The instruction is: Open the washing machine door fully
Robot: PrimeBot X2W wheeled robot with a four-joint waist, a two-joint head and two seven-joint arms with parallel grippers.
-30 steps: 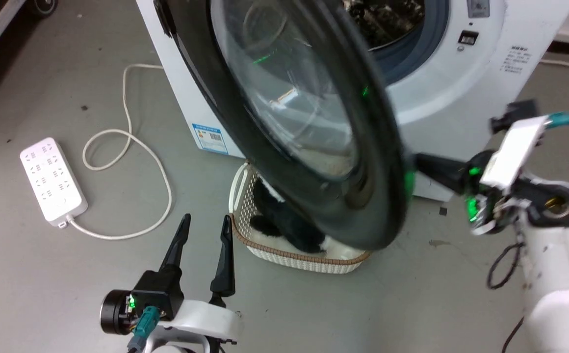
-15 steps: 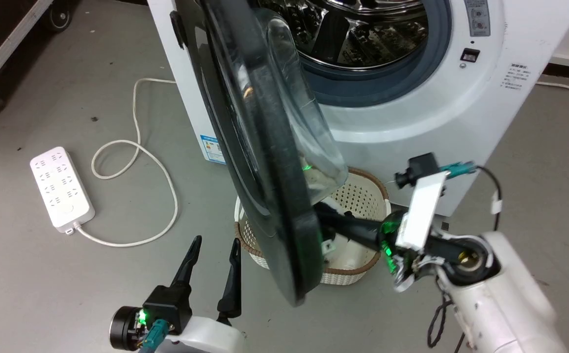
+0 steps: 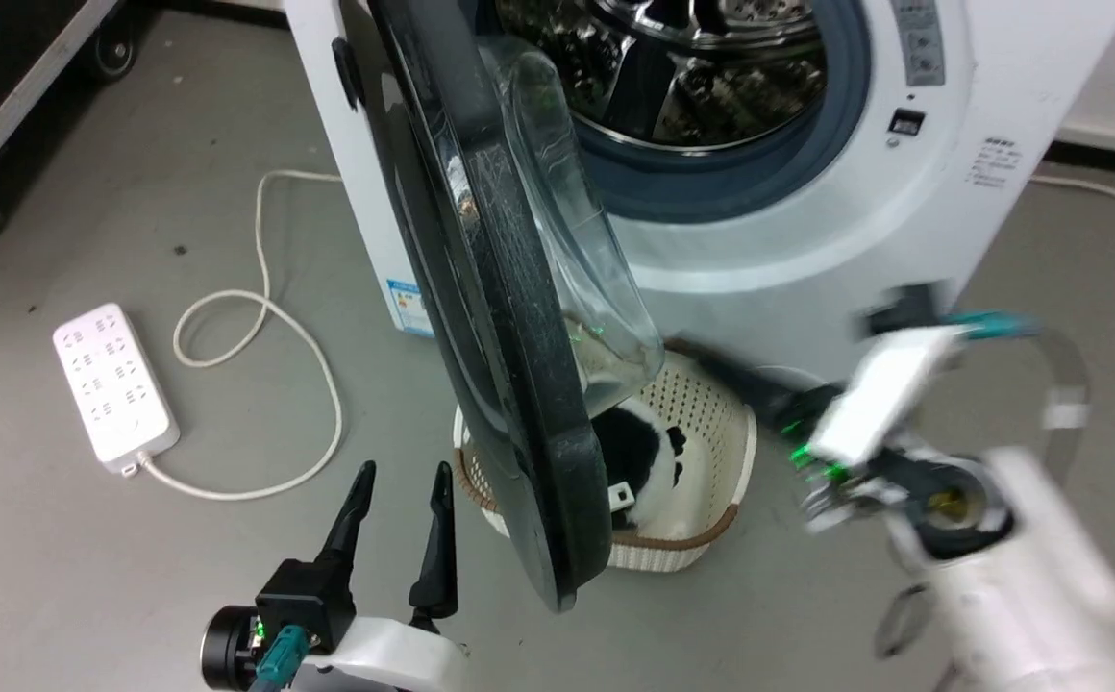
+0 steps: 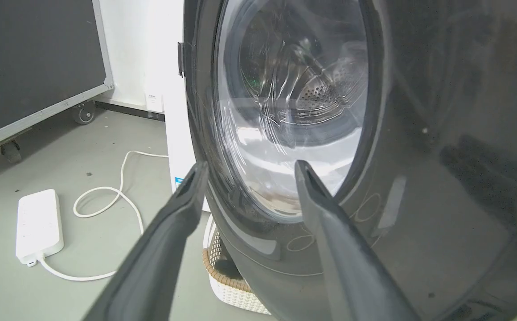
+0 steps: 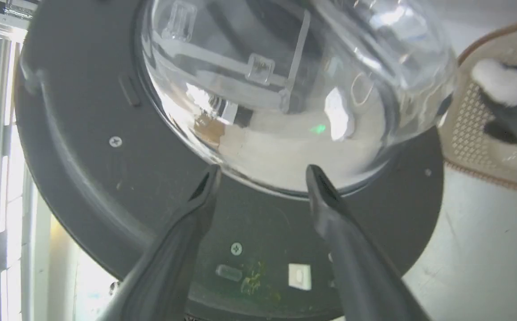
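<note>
right gripper (image 3: 711, 360) has drawn back from the inner lower rim of the washing machine door (image 3: 509, 384), where its fingers lay half a second ago, and now shows blurred over the right rim of the white woven basket (image 3: 711, 423), apart from the door. since a second ago the door has swung out from across the drum opening and now stands edge-on to the head camera, hinged at the left of the washing machine (image 3: 807, 240), its clear glass bowl (image 3: 577, 269) bulging toward the machine. the steel drum (image 3: 692, 67) and the grey gasket (image 3: 711, 192) are uncovered.

seen from the right wrist, the right gripper's (image 5: 263, 171) fingers are spread with nothing between them, their tips before the base of the glass bowl (image 5: 285, 89) on the door's dark inner face (image 5: 107, 178); whether they touch it cannot be told.

left gripper (image 3: 404, 473) hangs low on the door's outer side, fingers apart and empty. from its wrist, the left gripper (image 4: 250, 166) looks at the glossy outer face of the door (image 4: 419, 178).

a black-and-white soft thing (image 3: 634, 447) lies in the basket, which sits on the floor under the door's lower edge. a white power strip (image 3: 113, 389) and its looped cable (image 3: 308, 346) lie on the grey floor to the left.
</note>
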